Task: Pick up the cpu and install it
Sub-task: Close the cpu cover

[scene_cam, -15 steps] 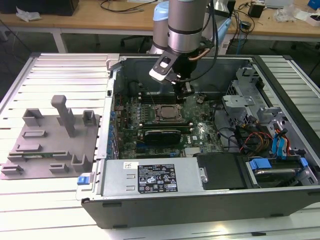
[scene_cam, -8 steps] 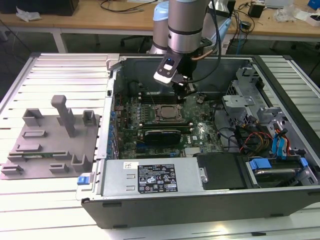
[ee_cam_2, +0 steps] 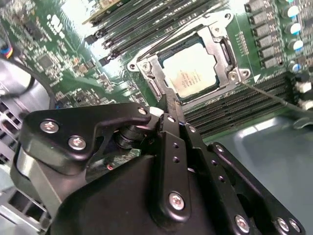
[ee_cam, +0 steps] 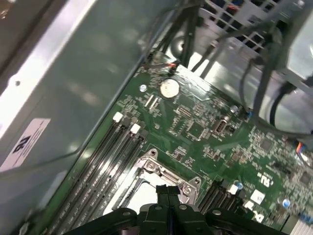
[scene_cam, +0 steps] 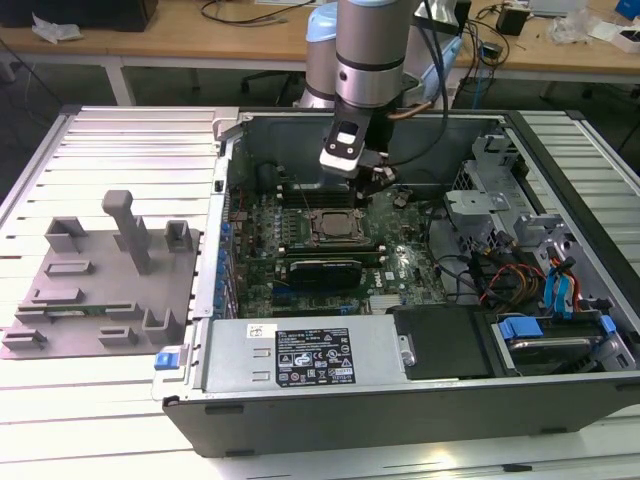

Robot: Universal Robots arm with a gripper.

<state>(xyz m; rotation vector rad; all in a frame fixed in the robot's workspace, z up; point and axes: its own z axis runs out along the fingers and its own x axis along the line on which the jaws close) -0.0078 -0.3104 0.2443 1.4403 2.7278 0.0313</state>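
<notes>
Open room above cpu point(ee_cam_2: 191, 68), socket frame point(ee_cam_2: 217, 32) around

In the exterior view you have bright, even light from overhead. The ribbed worktop point(scene_cam: 110, 140) on the exterior view's left reads pale and almost washed out. The inside of the computer case point(scene_cam: 420, 150) lies in softer shade, darkest under the arm. In the second wrist view, glare bleaches the cpu point(ee_cam_2: 193, 68) and one corner of the motherboard point(ee_cam_2: 49, 63), and the black tool point(ee_cam_2: 168, 101), close to the lens, looks sharp. In the first wrist view, the case wall point(ee_cam: 73, 83) carries hazy reflections and everything is slightly blurred.
</notes>
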